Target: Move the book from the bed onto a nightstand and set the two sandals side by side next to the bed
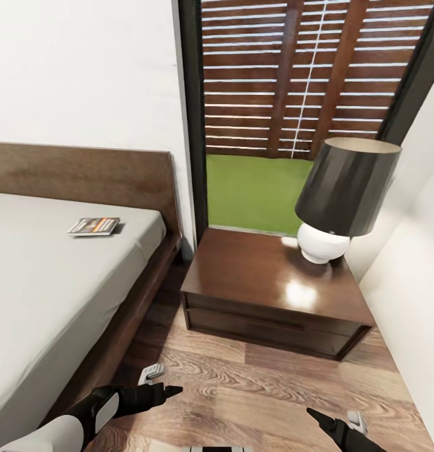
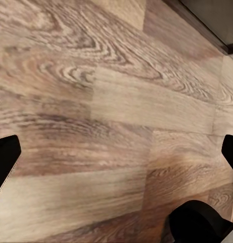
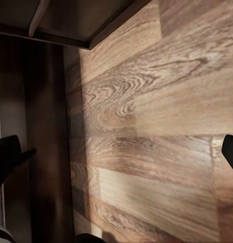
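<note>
Lying on the grey mattress of the bed (image 1: 47, 276) at the left, near the headboard, is the book (image 1: 95, 226), flat and well apart from both arms. Right of the bed frame stands the nightstand (image 1: 267, 295), with bare wood-plank floor (image 1: 254, 389) between them. A lamp (image 1: 342, 194) with a dark shade and white base occupies the nightstand's right rear corner. Behind it, a window (image 1: 261, 119) shows lawn and fence. The left gripper (image 1: 170, 392) hangs low over the floor, fingers spread at the wrist view's edges; the right gripper (image 1: 314, 415) likewise, fingers spread.
</note>
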